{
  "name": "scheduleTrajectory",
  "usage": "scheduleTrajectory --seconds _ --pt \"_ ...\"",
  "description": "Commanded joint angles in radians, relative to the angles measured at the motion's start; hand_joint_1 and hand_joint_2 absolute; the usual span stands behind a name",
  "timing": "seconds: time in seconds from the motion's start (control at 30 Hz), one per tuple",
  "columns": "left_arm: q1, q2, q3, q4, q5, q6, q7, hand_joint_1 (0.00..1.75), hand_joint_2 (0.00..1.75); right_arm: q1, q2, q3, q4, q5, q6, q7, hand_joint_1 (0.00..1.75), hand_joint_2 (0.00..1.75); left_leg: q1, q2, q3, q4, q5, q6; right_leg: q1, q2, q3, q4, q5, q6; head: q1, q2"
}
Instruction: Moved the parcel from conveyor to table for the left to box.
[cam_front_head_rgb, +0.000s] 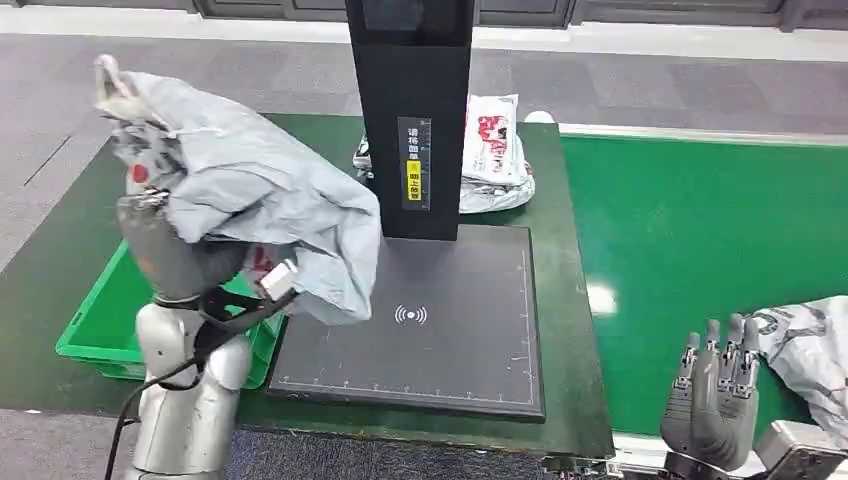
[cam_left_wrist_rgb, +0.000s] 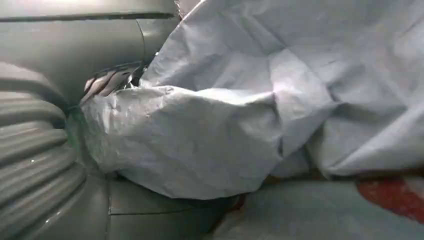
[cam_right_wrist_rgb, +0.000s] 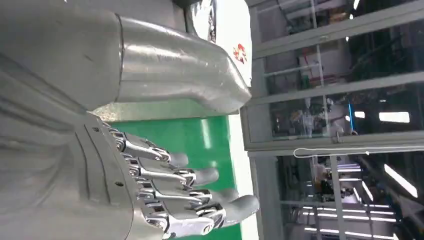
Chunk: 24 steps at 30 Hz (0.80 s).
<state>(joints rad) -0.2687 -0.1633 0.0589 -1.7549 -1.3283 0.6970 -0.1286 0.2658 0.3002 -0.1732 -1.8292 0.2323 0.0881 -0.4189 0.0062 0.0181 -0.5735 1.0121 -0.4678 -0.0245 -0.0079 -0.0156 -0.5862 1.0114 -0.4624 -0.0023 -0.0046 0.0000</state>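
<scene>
A crumpled grey parcel bag hangs above the left side of the table, gripped by my left hand from below. Up close in the left wrist view, the grey bag drapes over my left hand, with a red mark near one corner. The bag's lower end reaches over the black scanning pad. My right hand is raised at the near edge of the green conveyor, fingers straight and apart, holding nothing. In the right wrist view my right hand stands open over the green belt.
A green crate sits at the table's left edge under my left arm. A black scanner post rises behind the pad, with white-and-red parcels behind it. Another grey parcel lies on the conveyor to the right of my right hand.
</scene>
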Motion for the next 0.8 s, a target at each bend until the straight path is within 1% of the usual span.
scheduleTrajectory --seconds 0.03,0.07,0.1,0.13,0.2,0.23,0.27,0.33,0.37,0.4,0.47,0.5,0.53,0.57,0.6,0.63,0.67,0.7,0.73,0.77,0.8 --pt "-0.173 0.188 0.399 0.169 -0.242 -0.038 0.228 1.75 1.75 -0.037 0.041 -0.087 0.014 0.014 0.03 0.017 0.0 1.75 0.001 0.001 0.002 -0.004 0.003 0.0 0.001 0.005 0.001 -0.003 0.004 -0.001 0.0 0.0" --pt "-0.165 0.277 0.392 0.202 -0.242 -0.051 0.276 1.75 1.75 -0.039 0.038 -0.084 0.016 0.014 0.033 0.017 0.0 1.75 0.0 0.001 0.002 -0.002 0.002 -0.001 0.0 0.003 0.0 -0.001 0.001 -0.001 0.0 0.0" --pt "-0.167 0.358 0.351 0.239 -0.242 -0.061 0.345 1.75 1.75 -0.041 0.033 -0.081 0.02 0.014 0.036 0.018 0.0 1.75 0.0 0.002 0.002 -0.003 0.003 -0.001 0.0 0.004 0.0 -0.001 0.002 -0.001 0.0 0.0" --pt "-0.171 0.407 0.316 0.26 -0.242 -0.064 0.392 1.75 1.75 -0.043 0.03 -0.08 0.021 0.015 0.037 0.02 0.0 1.75 0.0 0.003 0.003 -0.003 0.002 -0.002 0.0 0.005 0.001 -0.001 0.002 -0.001 0.0 0.0" --pt "-0.171 0.407 0.316 0.26 -0.242 -0.064 0.392 1.75 1.75 -0.043 0.03 -0.08 0.021 0.015 0.037 0.02 0.0 1.75 0.001 0.003 0.003 -0.003 0.003 -0.003 0.001 0.005 0.0 -0.001 0.002 -0.002 0.0 0.0" --pt "-0.162 0.45 0.286 0.267 -0.242 -0.063 0.436 1.75 1.75 -0.043 0.027 -0.079 0.023 0.014 0.039 0.02 0.0 1.75 0.002 0.002 0.003 -0.004 0.003 -0.003 0.001 0.006 0.0 -0.001 0.003 -0.003 0.0 0.0" --pt "-0.148 0.517 0.23 0.274 -0.242 -0.075 0.513 1.75 1.75 -0.045 0.024 -0.078 0.027 0.013 0.04 0.022 0.0 1.75 0.003 0.003 0.002 -0.002 0.003 -0.003 0.002 0.004 0.0 0.0 0.002 -0.003 0.0 0.0" --pt "-0.142 0.591 0.161 0.292 -0.242 -0.099 0.596 1.75 1.75 -0.046 0.022 -0.078 0.032 0.011 0.042 0.024 0.0 1.75 0.004 0.003 0.001 -0.001 0.003 -0.004 0.002 0.005 -0.002 0.0 0.002 -0.004 0.0 0.0" --pt "-0.159 0.713 0.003 0.33 -0.242 -0.215 0.768 1.75 1.75 -0.047 0.02 -0.08 0.036 0.01 0.04 0.025 0.0 1.75 0.003 0.002 0.001 -0.002 0.003 -0.003 0.003 0.003 -0.001 0.0 0.002 -0.004 0.0 0.0" --pt "-0.203 0.714 -0.086 0.378 -0.242 -0.279 0.817 1.75 1.75 -0.045 0.02 -0.082 0.034 0.009 0.041 0.025 0.0 1.75 0.004 -0.001 0.002 -0.003 0.004 -0.003 0.004 0.002 0.001 -0.002 0.002 -0.004 0.0 0.0" --pt "-0.31 0.692 -0.184 0.494 -0.242 -0.432 0.827 1.75 1.75 -0.037 0.023 -0.093 0.023 0.009 0.046 0.025 0.0 1.75 0.005 -0.003 -0.001 -0.001 0.004 -0.004 0.005 -0.002 0.0 -0.001 0.002 -0.005 0.0 0.0" --pt "-0.343 0.68 -0.229 0.533 -0.242 -0.493 0.827 1.75 1.75 -0.037 0.024 -0.097 0.021 0.008 0.048 0.025 0.0 1.75 0.006 -0.01 -0.002 -0.001 0.006 -0.004 0.006 -0.008 0.0 -0.001 0.001 -0.005 0.0 0.0" --pt "-0.366 0.659 -0.258 0.574 -0.242 -0.53 0.822 1.75 1.75 -0.039 0.023 -0.099 0.022 0.008 0.051 0.025 0.0 1.75 0.005 -0.01 -0.001 -0.002 0.006 -0.003 0.005 -0.008 0.0 -0.001 0.001 -0.005 0.0 0.0" --pt "-0.366 0.659 -0.258 0.574 -0.242 -0.53 0.822 1.75 1.75 -0.039 0.023 -0.099 0.022 0.008 0.051 0.025 0.0 1.75 0.004 -0.008 0.0 -0.001 0.006 -0.004 0.004 -0.007 -0.002 -0.001 0.001 -0.005 0.0 0.0" --pt "-0.366 0.659 -0.258 0.574 -0.242 -0.53 0.822 1.75 1.75 -0.039 0.023 -0.099 0.022 0.008 0.051 0.025 0.0 1.75 0.004 -0.013 0.0 -0.002 0.007 -0.003 0.004 -0.011 0.0 -0.002 0.001 -0.004 0.0 0.0" --pt "-0.366 0.659 -0.258 0.574 -0.242 -0.53 0.822 1.75 1.75 -0.039 0.023 -0.099 0.022 0.008 0.051 0.025 0.0 1.75 0.004 -0.011 -0.001 -0.002 0.006 -0.003 0.004 -0.01 -0.001 -0.002 0.002 -0.004 0.0 0.0" --pt "-0.375 0.646 -0.288 0.604 -0.242 -0.581 0.807 0.28 1.75 -0.045 0.021 -0.102 0.026 0.008 0.055 0.025 0.0 1.75 0.004 -0.007 -0.001 -0.001 0.005 -0.003 0.004 -0.007 -0.002 -0.001 0.002 -0.004 0.0 0.0" --pt "-0.378 0.651 -0.326 0.61 -0.242 -0.62 0.8 0.0 1.75 -0.046 0.02 -0.103 0.028 0.007 0.06 0.025 0.0 1.75 0.004 -0.004 -0.001 -0.001 0.005 -0.003 0.004 -0.004 -0.001 0.0 0.002 -0.005 0.0 0.0" --pt "-0.371 0.621 -0.309 0.62 -0.242 -0.645 0.748 0.0 1.75 -0.046 0.02 -0.106 0.029 0.007 0.063 0.025 0.0 1.75 0.004 -0.005 -0.001 -0.002 0.006 -0.003 0.004 -0.004 0.0 -0.002 0.003 -0.004 0.0 0.0" --pt "-0.365 0.597 -0.322 0.628 -0.242 -0.676 0.705 0.0 1.75 -0.045 0.022 -0.111 0.031 0.007 0.066 0.025 0.0 1.75 0.004 -0.005 -0.001 -0.003 0.006 -0.002 0.004 -0.003 0.0 -0.004 0.005 -0.005 0.0 0.0" --pt "-0.357 0.588 -0.358 0.627 -0.242 -0.69 0.693 0.0 1.75 -0.043 0.024 -0.114 0.032 0.008 0.069 0.024 0.0 1.75 0.003 -0.001 0.0 -0.003 0.006 -0.003 0.003 -0.001 -0.002 -0.002 0.005 -0.006 0.0 0.0"
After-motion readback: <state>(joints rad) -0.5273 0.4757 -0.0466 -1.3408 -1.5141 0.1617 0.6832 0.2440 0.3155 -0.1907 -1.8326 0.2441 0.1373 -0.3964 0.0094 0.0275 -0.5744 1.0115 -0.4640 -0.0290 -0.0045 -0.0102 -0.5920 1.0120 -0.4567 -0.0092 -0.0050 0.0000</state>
